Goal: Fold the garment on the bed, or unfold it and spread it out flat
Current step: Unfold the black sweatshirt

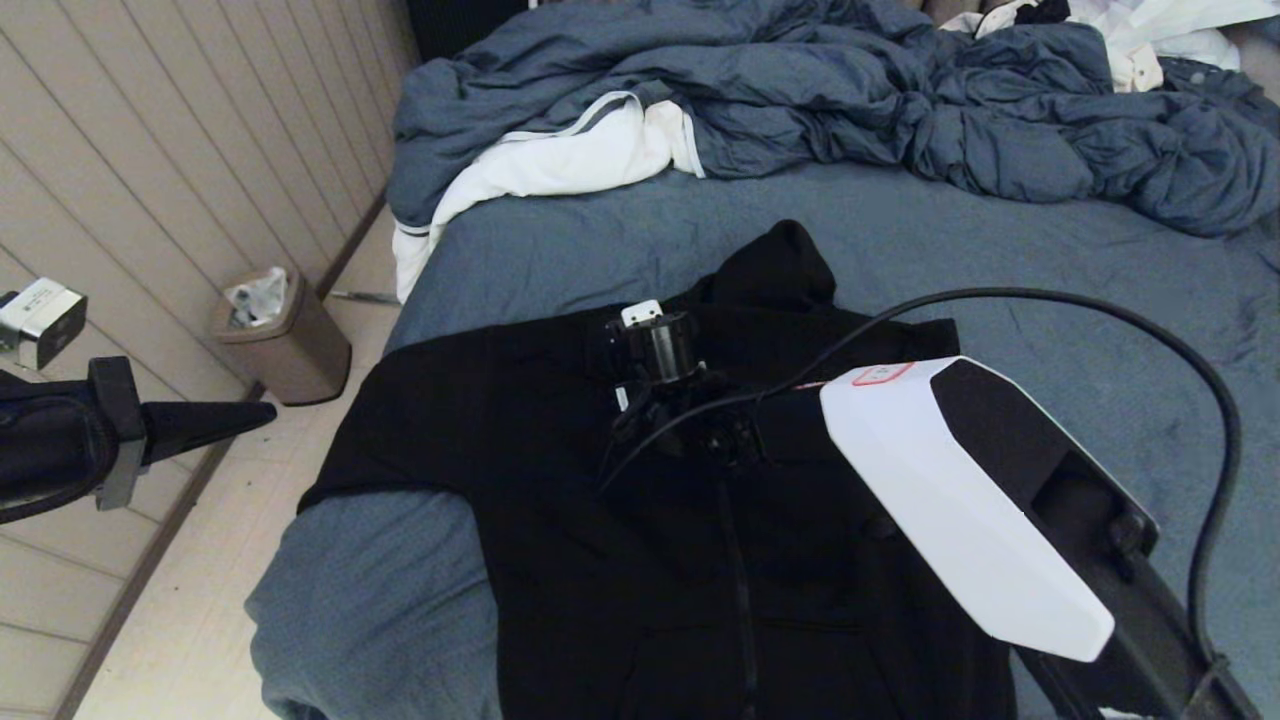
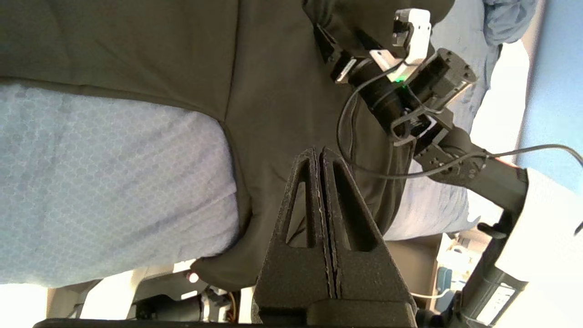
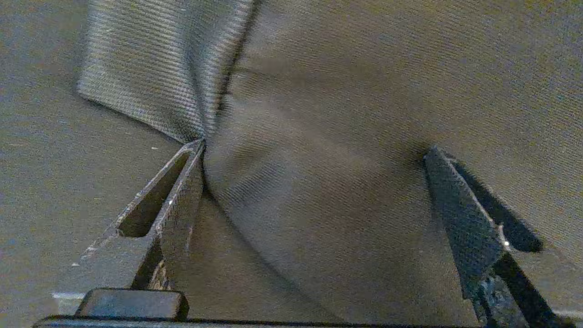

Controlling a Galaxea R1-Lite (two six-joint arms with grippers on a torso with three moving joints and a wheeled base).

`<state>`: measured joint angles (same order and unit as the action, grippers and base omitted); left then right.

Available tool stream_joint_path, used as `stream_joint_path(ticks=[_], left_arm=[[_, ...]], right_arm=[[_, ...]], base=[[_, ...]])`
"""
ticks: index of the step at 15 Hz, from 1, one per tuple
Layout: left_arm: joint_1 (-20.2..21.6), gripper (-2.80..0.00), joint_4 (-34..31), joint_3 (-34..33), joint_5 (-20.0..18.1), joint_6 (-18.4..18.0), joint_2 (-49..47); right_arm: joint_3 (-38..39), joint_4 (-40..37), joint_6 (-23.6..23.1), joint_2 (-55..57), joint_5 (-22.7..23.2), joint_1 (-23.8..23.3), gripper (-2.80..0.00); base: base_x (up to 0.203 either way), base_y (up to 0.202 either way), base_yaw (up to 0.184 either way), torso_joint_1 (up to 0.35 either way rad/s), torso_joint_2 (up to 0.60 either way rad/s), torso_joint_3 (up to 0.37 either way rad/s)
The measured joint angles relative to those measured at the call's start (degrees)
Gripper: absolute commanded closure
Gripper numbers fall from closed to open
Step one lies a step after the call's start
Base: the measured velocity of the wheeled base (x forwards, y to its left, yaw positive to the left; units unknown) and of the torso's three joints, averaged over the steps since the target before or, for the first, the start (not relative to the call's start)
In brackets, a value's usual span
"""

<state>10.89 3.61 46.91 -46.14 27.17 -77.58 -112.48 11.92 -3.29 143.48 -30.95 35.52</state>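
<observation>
Head view: garment [image 1: 560,480] lies centre frame on the bed [image 1: 1000,260]; duvet [image 1: 800,90] and white cloth [image 1: 560,160] above, bin [image 1: 285,335] left. Right gripper [image 3: 314,157] spread wide on fabric (fingertips hidden here); left gripper [image 2: 321,155] clenched, empty.

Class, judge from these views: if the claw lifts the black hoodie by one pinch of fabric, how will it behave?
The hoodie would probably sag and trail: it drapes limply over the bed edge. Its matte weave likely resists slipping between the open right claw fingers.
</observation>
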Motion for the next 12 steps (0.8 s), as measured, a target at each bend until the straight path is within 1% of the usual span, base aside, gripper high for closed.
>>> stream_joint_path(ticks=[8, 11, 12], left_arm=[[0.00, 0.00, 0.40, 0.11, 0.00, -0.11, -1.18], [0.00, 0.00, 0.40, 0.02, 0.02, -0.09, -1.16], [0.00, 0.00, 0.41, -0.02, -0.02, -0.09, -1.14]], right_arm=[[0.09, -0.51, -1.60, -0.72, -0.08, -0.19, -2.80], [0.11, -0.62, -1.90, -0.94, -0.19, -1.37, -2.80], [0.13, -0.62, -1.88, -0.79, -0.30, -1.46, 0.00]], base=[[0.000, 0.000, 0.000, 0.000, 0.00, 0.000], [0.000, 0.000, 0.000, 0.000, 0.00, 0.000], [0.000, 0.000, 0.000, 0.000, 0.00, 0.000]])
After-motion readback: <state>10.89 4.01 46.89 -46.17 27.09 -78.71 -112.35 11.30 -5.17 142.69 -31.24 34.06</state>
